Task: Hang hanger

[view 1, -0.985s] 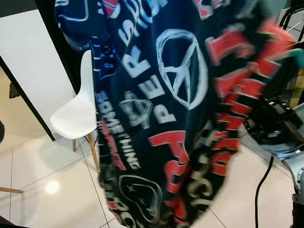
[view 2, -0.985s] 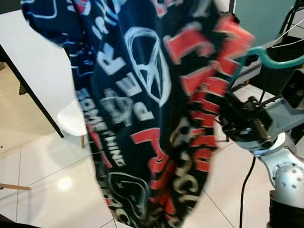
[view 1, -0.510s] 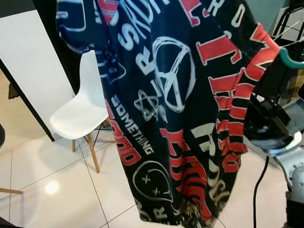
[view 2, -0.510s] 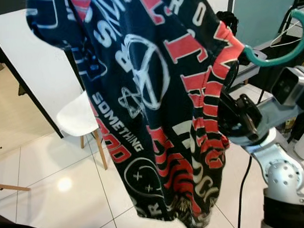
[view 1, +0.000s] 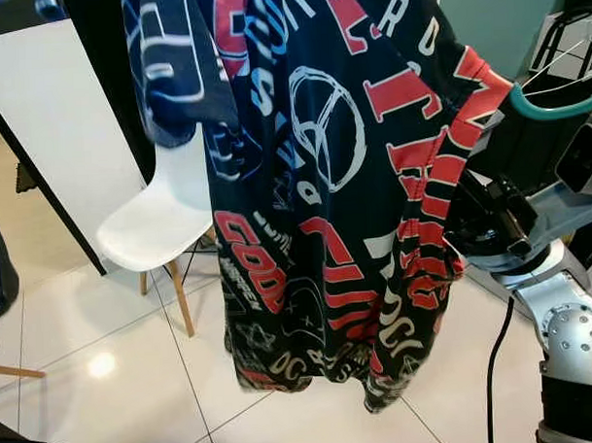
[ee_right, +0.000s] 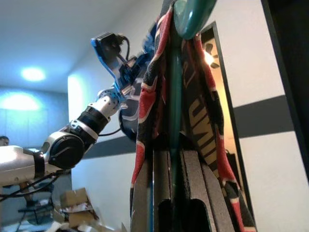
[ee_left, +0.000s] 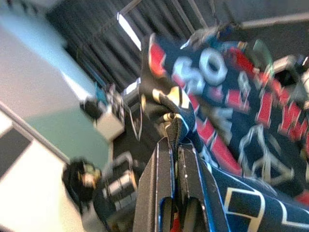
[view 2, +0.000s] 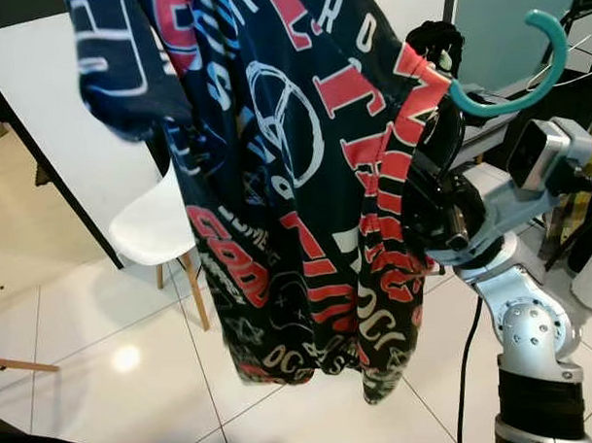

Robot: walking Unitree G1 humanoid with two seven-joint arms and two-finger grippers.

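A dark shirt with red and white lettering hangs on a teal hanger, held up in front of me. The hanger's hook curls up at the right. My right gripper is shut on the hanger's stem at the shirt's collar. Its wrist sits at the shirt's right edge. My left gripper is shut on the shirt's fabric at the upper left, and my left arm reaches up to the cloth in the right wrist view.
A white chair with wooden legs stands behind the shirt on the glossy tiled floor. A white panel leans at the left. A dark rack with wire hangers and hanging clothes stands at the far right.
The shirt has swung and settled, its hem rising and drawing in. The hanger's hook and my right wrist have moved slightly to the left.
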